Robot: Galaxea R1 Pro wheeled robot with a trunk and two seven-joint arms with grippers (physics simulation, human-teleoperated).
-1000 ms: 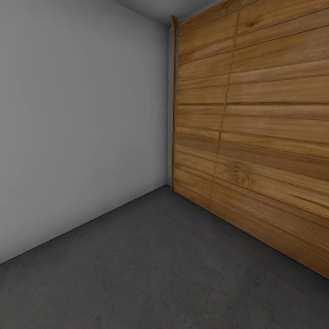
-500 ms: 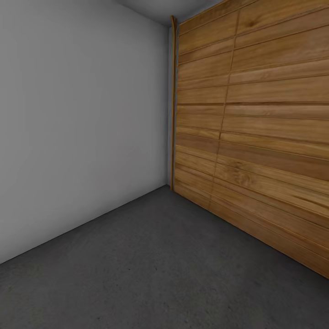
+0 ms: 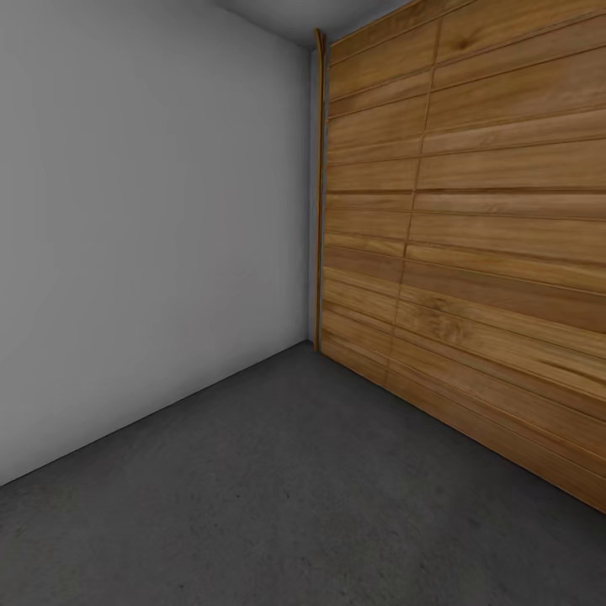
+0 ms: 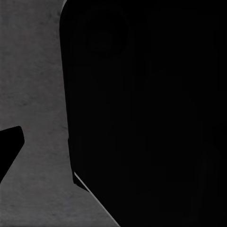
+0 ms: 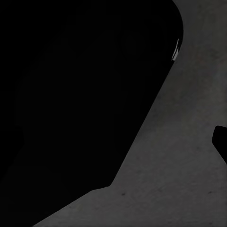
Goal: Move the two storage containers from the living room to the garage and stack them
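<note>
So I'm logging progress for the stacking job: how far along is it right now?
Done: the robot is in the garage, facing the corner where the grey-white wall meets the brown plank door. In hand: nothing that I can confirm; both wrist views are mostly dark shapes over the dark grey floor, with no red-orange bin visible. Left: no container sits on the visible floor, so placing and stacking look outstanding.

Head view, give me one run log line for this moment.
room: garage | ahead: plain grey-white wall meets wide brown wood-plank door at corner | ground: dark grey matte floor | containers: unseen | hands: state unclear
</note>
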